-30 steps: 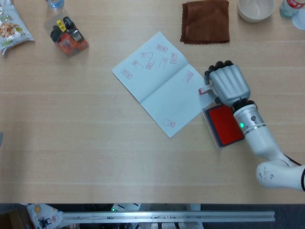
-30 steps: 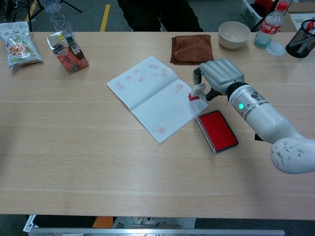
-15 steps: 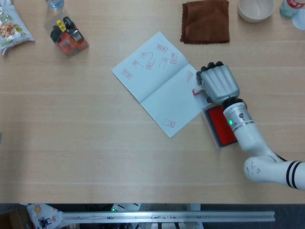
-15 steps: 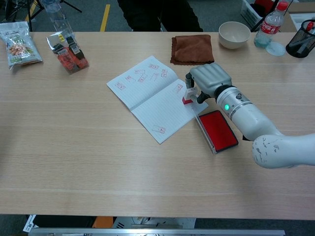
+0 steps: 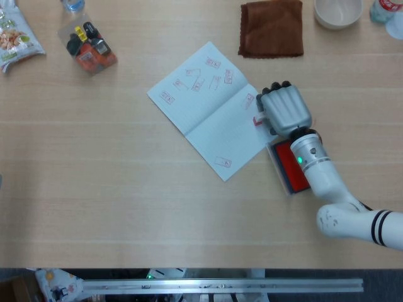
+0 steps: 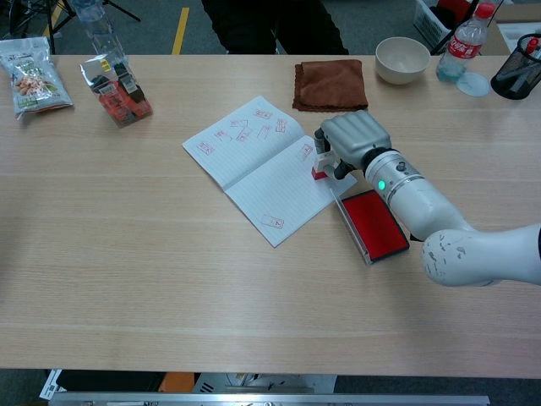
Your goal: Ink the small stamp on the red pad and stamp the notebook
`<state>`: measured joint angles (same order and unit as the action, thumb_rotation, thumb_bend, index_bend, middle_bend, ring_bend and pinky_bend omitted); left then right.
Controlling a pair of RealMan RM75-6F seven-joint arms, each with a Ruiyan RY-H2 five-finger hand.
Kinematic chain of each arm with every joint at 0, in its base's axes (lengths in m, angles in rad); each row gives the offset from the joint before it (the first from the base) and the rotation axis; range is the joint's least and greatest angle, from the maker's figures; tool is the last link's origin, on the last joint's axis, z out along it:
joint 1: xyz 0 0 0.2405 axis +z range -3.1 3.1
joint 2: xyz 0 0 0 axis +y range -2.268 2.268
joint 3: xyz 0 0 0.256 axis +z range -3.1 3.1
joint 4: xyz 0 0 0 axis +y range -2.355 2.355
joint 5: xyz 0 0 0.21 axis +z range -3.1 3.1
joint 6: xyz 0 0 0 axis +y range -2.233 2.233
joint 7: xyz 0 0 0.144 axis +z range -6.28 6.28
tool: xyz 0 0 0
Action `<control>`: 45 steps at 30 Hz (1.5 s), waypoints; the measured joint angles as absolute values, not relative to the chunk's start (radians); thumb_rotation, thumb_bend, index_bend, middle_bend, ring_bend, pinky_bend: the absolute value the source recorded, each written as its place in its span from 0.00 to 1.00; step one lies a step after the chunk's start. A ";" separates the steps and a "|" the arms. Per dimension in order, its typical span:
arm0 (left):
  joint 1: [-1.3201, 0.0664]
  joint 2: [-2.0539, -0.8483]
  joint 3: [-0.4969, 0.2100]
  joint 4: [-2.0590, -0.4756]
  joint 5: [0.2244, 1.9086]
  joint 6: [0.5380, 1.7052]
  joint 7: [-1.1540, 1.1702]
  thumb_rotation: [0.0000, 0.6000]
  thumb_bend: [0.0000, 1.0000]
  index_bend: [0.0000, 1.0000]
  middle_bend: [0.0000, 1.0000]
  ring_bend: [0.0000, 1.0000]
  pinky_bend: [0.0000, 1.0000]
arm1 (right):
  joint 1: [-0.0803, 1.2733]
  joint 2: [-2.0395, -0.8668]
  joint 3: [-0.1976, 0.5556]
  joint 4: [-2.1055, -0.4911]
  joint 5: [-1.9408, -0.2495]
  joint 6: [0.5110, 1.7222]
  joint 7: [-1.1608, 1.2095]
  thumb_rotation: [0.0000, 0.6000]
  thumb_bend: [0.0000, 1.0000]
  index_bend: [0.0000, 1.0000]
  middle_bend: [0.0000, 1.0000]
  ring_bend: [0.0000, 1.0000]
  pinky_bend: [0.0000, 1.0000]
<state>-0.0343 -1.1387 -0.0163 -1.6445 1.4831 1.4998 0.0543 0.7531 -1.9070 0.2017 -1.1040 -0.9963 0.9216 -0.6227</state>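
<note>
Taking the notebook (image 6: 258,165) as the landmark, the red pad (image 6: 373,223) lay nearest the robot, just off the notebook's right corner, its red face open. Just beyond the pad, the right hand (image 6: 353,135) was clenched around the small stamp (image 6: 320,157), holding it upright at the notebook's right edge. A second earlier the stamp hung tilted beside the page, off to the right; since then the hand had carried it left and set it down over the paper, so the stamp looked to be pressing, or about to press, a fresh mark near an older print. Inking seemed done. Further back on the page sat a cluster of red prints. Beyond the notebook lay a brown cloth (image 6: 330,84). The left hand showed in neither view.
</note>
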 measured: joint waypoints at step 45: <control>-0.028 -1.134 -0.012 -1.654 1.505 1.516 0.050 1.00 0.29 0.18 0.13 0.12 0.05 | 0.702 -1.730 0.227 -1.326 -1.003 1.010 -0.568 1.00 0.43 0.66 0.46 0.30 0.31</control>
